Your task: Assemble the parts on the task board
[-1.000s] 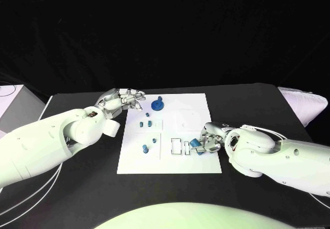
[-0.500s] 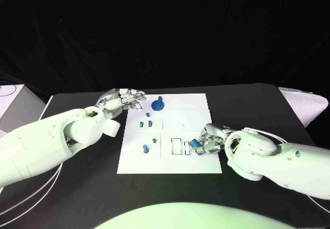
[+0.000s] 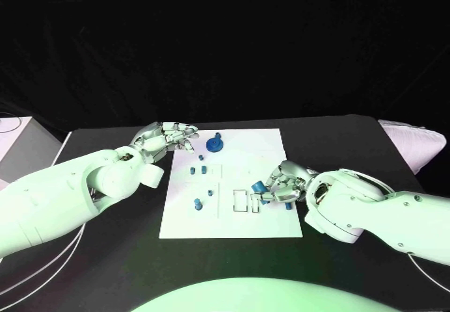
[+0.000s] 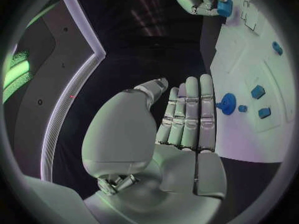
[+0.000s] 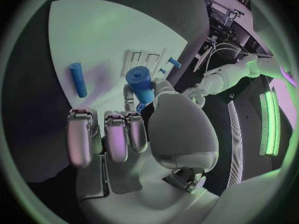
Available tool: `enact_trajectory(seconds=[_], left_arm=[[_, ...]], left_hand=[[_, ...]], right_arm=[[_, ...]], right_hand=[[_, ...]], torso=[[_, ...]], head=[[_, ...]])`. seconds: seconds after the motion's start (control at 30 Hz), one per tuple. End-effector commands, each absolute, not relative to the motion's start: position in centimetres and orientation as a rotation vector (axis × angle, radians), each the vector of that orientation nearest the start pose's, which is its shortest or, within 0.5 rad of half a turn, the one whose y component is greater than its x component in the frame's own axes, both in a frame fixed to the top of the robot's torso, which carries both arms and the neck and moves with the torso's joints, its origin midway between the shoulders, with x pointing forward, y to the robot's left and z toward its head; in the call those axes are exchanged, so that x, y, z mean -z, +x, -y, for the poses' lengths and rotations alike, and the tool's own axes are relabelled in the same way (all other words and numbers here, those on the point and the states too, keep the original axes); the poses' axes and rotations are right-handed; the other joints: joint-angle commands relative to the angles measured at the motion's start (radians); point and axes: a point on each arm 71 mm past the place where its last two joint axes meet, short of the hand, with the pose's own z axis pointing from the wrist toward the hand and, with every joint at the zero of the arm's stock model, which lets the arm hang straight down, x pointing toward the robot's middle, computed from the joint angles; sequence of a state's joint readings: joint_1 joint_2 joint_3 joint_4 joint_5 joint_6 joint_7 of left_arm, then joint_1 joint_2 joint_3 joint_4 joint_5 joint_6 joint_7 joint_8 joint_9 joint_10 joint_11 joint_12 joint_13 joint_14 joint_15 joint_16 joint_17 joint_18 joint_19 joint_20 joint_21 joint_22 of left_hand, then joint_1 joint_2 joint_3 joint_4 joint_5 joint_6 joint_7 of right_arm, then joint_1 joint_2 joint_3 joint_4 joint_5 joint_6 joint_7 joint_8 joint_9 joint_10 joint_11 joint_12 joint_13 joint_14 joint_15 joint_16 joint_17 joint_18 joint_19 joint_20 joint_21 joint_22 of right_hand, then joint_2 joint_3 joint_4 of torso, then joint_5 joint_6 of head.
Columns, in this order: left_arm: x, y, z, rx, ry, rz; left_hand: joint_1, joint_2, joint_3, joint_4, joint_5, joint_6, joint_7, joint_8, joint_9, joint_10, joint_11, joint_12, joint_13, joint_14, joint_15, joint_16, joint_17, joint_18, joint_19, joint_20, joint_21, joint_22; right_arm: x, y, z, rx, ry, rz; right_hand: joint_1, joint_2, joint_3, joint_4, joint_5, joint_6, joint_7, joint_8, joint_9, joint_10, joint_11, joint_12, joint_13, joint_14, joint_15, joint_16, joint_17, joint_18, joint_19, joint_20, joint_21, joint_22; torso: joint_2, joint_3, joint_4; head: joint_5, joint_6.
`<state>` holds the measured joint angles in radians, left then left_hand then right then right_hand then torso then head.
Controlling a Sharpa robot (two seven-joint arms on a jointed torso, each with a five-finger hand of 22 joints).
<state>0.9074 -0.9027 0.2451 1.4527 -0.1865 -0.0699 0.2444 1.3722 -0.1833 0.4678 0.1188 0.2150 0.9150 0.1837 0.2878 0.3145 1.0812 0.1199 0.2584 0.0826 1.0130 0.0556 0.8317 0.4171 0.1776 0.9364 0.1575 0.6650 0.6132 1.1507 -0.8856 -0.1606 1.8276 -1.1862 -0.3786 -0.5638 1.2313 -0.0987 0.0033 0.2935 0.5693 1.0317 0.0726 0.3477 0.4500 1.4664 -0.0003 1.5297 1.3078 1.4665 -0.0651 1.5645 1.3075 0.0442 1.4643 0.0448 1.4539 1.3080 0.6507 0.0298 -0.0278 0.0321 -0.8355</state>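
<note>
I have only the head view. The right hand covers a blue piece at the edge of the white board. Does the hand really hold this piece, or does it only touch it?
Observer: It holds it. In the right wrist view the right hand pinches a blue cylinder between the thumb and a finger, above the board.
Operator: Thank you. And the left hand, is something inside it? From above I see only its back.
Observer: Nothing. The left wrist view shows the left hand with a bare palm and straight fingers, which point toward the blue gear.
</note>
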Motion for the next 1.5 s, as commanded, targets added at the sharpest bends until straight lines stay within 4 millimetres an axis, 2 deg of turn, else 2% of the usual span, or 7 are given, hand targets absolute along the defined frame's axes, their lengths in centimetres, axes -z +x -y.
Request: enact_trajectory(seconds=[0.03, 0.27, 0.4, 0.53, 0.7, 1.27, 1.5], left_arm=[[22.8, 47.6, -25.3, 1.591, -1.164, -1.569], [22.7, 47.6, -25.2, 1.594, -1.163, -1.57], [22.7, 47.6, -25.2, 1.594, -1.163, -1.57], [22.7, 47.5, -25.2, 1.595, -1.162, -1.571], [22.7, 47.5, -25.2, 1.594, -1.162, -1.571], [22.7, 47.5, -25.2, 1.599, -1.175, -1.574], [22.7, 47.5, -25.2, 1.599, -1.175, -1.574]], left_hand=[[-0.004, 0.006, 0.0, 0.007, 0.0, 0.002, 0.002, -0.006, -0.001, -0.002, 0.005, -0.006, 0.002, 0.002, 0.004, -0.006, 0.002, 0.004, 0.005, -0.001, -0.003, -0.001], [-0.004, 0.006, 0.0, 0.007, 0.0, 0.002, 0.002, -0.006, -0.001, -0.002, 0.005, -0.006, 0.002, 0.002, 0.004, -0.006, 0.002, 0.004, 0.005, -0.001, -0.003, -0.001], [-0.004, 0.006, 0.0, 0.007, 0.0, 0.002, 0.002, -0.006, -0.001, -0.002, 0.005, -0.006, 0.002, 0.002, 0.004, -0.006, 0.002, 0.004, 0.005, -0.001, -0.003, -0.001], [-0.004, 0.006, -0.001, 0.009, 0.0, 0.002, 0.002, -0.006, -0.001, -0.002, 0.005, -0.006, 0.002, 0.001, 0.004, -0.006, 0.002, 0.004, 0.005, -0.001, -0.005, -0.002], [-0.004, 0.006, -0.001, 0.009, 0.0, 0.002, 0.002, -0.006, -0.001, -0.002, 0.005, -0.007, 0.002, 0.001, 0.004, -0.007, 0.002, 0.004, 0.006, -0.001, -0.005, -0.002], [-0.005, 0.007, -0.001, 0.011, 0.0, 0.002, 0.002, -0.007, -0.001, -0.002, 0.005, -0.007, 0.002, 0.001, 0.004, -0.007, 0.002, 0.004, 0.006, -0.001, -0.006, -0.003], [-0.006, 0.007, -0.002, 0.012, 0.0, 0.002, 0.002, -0.007, -0.001, -0.003, 0.005, -0.007, 0.002, 0.001, 0.005, -0.007, 0.003, 0.004, 0.006, -0.001, -0.007, -0.004]], right_arm=[[23.9, 39.7, 15.8, -0.606, 0.347, -2.08], [24.4, 40.2, 14.7, -0.601, 0.3, -2.093], [24.9, 40.4, 14.0, -0.594, 0.268, -2.112], [25.2, 40.3, 13.6, -0.591, 0.242, -2.129], [25.4, 40.2, 13.3, -0.592, 0.222, -2.145], [25.7, 40.5, 12.7, -0.576, 0.184, -2.159], [26.0, 40.8, 12.6, -0.563, 0.176, -2.162]], right_hand=[[0.013, 0.008, 0.008, -0.001, 0.0, 0.013, -0.004, 0.003, 0.009, 0.085, -0.007, 0.006, 0.236, 0.104, -0.005, 0.006, 0.263, -0.02, 0.07, -0.008, 0.005, 0.205], [-0.008, 0.0, 0.023, -0.001, -0.022, 0.016, -0.004, 0.003, 0.006, 0.084, -0.006, 0.005, 0.235, 0.104, -0.004, 0.006, 0.263, -0.02, 0.07, -0.008, 0.004, 0.205], [-0.028, -0.007, 0.037, -0.001, -0.055, 0.02, -0.004, 0.004, 0.005, 0.084, -0.006, 0.003, 0.235, 0.104, -0.004, 0.006, 0.263, -0.019, 0.069, -0.007, 0.003, 0.205], [-0.058, -0.011, 0.052, -0.001, -0.108, 0.024, -0.004, 0.008, 0.005, 0.084, -0.006, 0.003, 0.235, 0.104, -0.004, 0.006, 0.263, -0.019, 0.069, -0.007, 0.0, 0.204], [-0.071, -0.01, 0.059, -0.001, -0.131, 0.029, -0.006, 0.012, 0.007, 0.089, -0.008, 0.011, 0.241, 0.104, -0.005, 0.006, 0.263, -0.02, 0.07, -0.007, 0.004, 0.207], [-0.094, -0.01, 0.064, 0.0, -0.158, 0.032, -0.008, 0.016, 0.008, 0.088, -0.009, 0.01, 0.241, 0.104, -0.006, 0.006, 0.263, -0.02, 0.071, -0.009, 0.005, 0.208], [-0.1, -0.008, 0.066, -0.001, -0.169, 0.032, -0.008, 0.017, 0.009, 0.088, -0.009, 0.008, 0.24, 0.104, -0.006, 0.006, 0.263, -0.019, 0.07, -0.009, 0.001, 0.207]], torso=[[0.001, -0.0004, 0.001], [0.001, -0.0004, 0.0018], [0.001, 0.0, 0.0008], [0.001, 0.0004, 0.0012], [0.001, 0.0009, -0.0005], [0.001, 0.0003, 0.0002], [0.002, 0.0009, 0.0003]], head=[[-0.001, 0.0], [0.001, -0.002], [0.001, -0.004], [0.002, -0.005], [0.003, -0.007], [0.005, -0.011], [0.004, -0.018]])
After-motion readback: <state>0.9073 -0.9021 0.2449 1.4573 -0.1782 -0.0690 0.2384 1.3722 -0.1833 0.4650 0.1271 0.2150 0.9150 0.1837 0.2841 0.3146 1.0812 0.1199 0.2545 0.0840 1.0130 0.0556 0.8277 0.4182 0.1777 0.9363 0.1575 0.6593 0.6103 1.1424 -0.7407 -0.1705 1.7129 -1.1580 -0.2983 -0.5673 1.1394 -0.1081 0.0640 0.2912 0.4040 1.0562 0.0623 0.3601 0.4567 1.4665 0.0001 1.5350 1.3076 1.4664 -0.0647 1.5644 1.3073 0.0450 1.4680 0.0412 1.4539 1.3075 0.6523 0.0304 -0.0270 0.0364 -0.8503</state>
